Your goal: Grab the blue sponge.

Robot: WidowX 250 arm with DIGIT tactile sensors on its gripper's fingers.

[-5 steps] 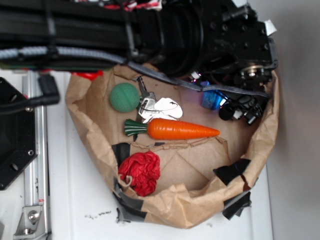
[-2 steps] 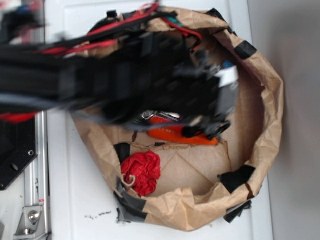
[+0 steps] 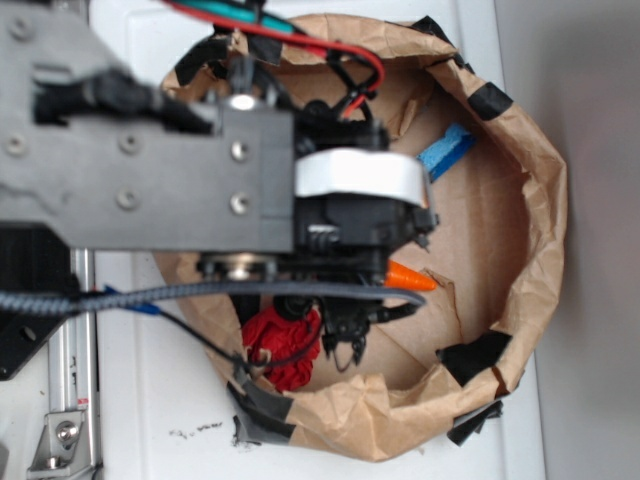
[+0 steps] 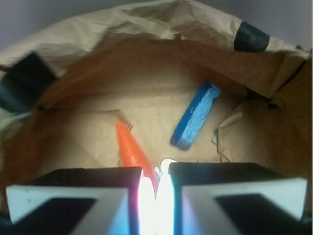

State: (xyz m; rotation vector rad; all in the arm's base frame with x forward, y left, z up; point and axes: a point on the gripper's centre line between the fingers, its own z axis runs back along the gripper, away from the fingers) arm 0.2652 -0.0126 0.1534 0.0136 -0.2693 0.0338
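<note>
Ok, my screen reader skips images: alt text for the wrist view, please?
A blue sponge lies tilted on the floor of a brown paper bag, untouched. An orange carrot points away from the gripper, whose fingers sit nearly together at the bottom edge.

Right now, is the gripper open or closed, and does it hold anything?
Gripper: closed, holding nothing; the blue sponge lies free in the paper bag, beyond the fingertips.

A white surface with small dark scuff marks lies under a crumpled brown paper bag patched with black tape. A metal rail runs along its left edge; grey floor lies to the right.
</note>
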